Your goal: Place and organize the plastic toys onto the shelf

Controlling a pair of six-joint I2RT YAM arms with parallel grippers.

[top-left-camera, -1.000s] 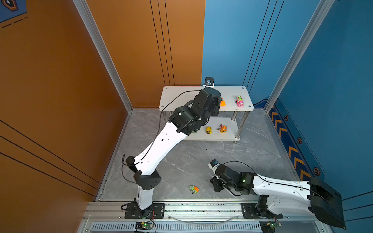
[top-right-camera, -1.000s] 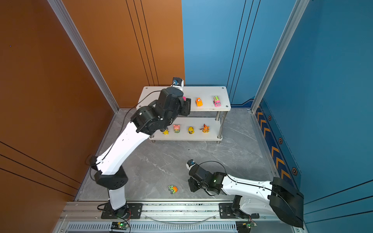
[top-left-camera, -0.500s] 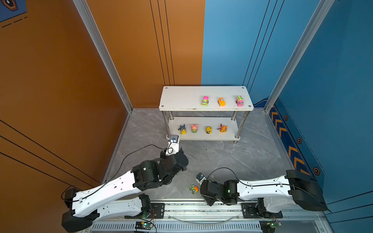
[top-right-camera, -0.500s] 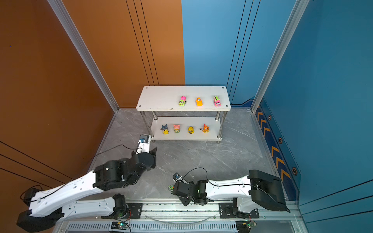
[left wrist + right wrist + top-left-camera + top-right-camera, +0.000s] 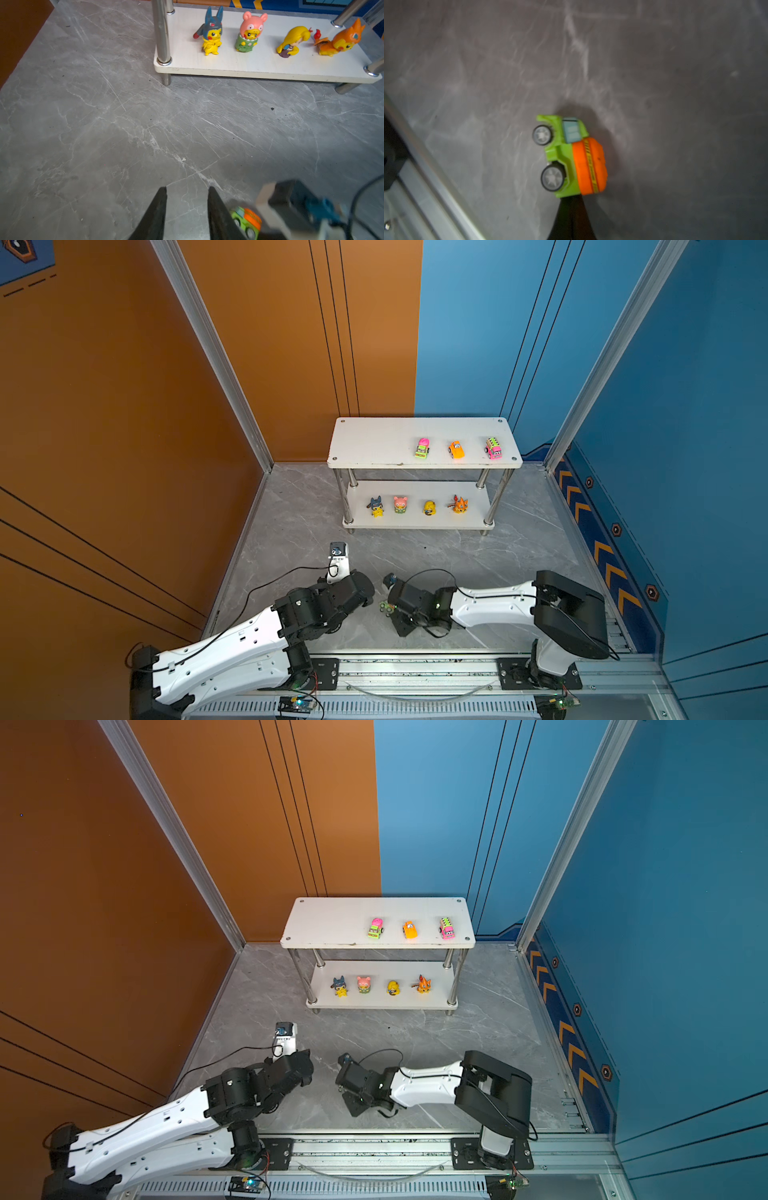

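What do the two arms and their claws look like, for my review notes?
The left arm and right arm have glossy white shells with black joints and loose black cables. The left claw and right claw end in tapered matte-black fingers.

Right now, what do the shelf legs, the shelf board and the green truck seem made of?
Shelf legs: polished metal, probably; mirror-like reflections.
Shelf board: white matt board, maybe laminated wood; faint grain.
Green truck: smooth moulded plastic, likely; saturated colour, soft edges.
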